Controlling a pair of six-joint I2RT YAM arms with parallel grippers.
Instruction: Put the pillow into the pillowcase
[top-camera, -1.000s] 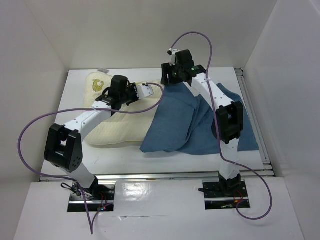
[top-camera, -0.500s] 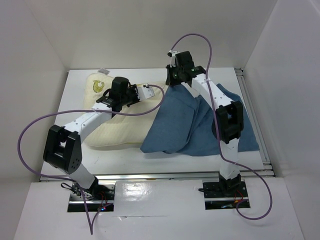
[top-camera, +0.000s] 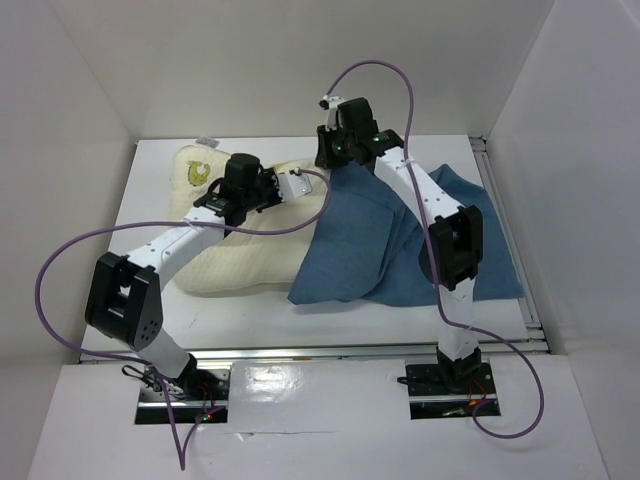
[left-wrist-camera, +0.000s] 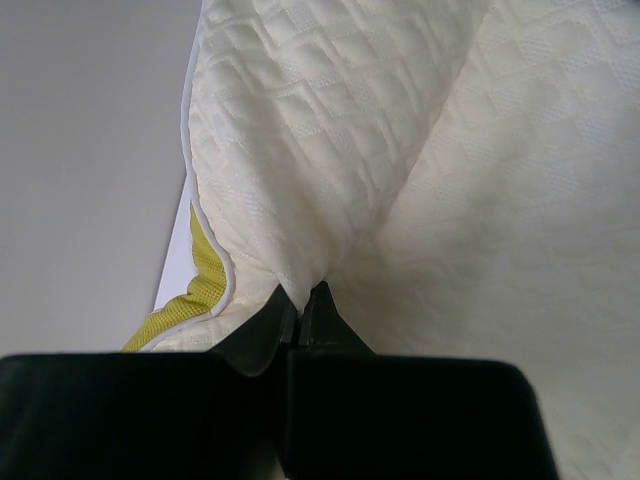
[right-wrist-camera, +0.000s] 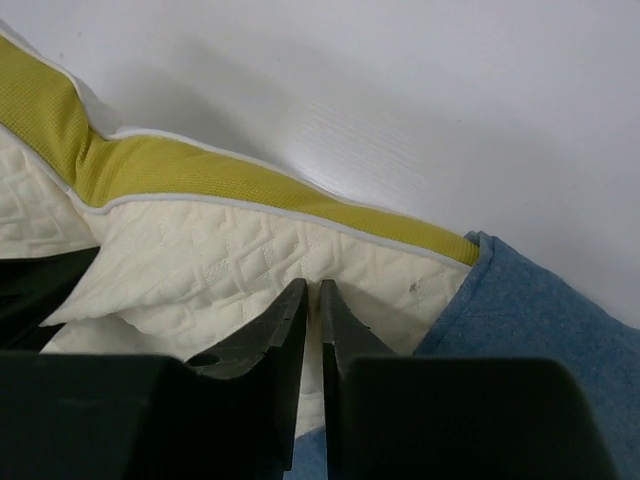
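Cream-white quilted pillow (top-camera: 240, 255): puffy, yellow mesh edge, lying left.
Dusty-blue cloth pillowcase (top-camera: 372, 240): limp, wrinkled, touching the pillow's right end.
Left gripper (left-wrist-camera: 302, 296): clamped on a pillow fold.
Right gripper (right-wrist-camera: 309, 291): nearly together at pillow's edge; grip unclear.

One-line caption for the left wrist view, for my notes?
Left end effector shut on a fold of the quilted pillow, yellow edge at lower left.
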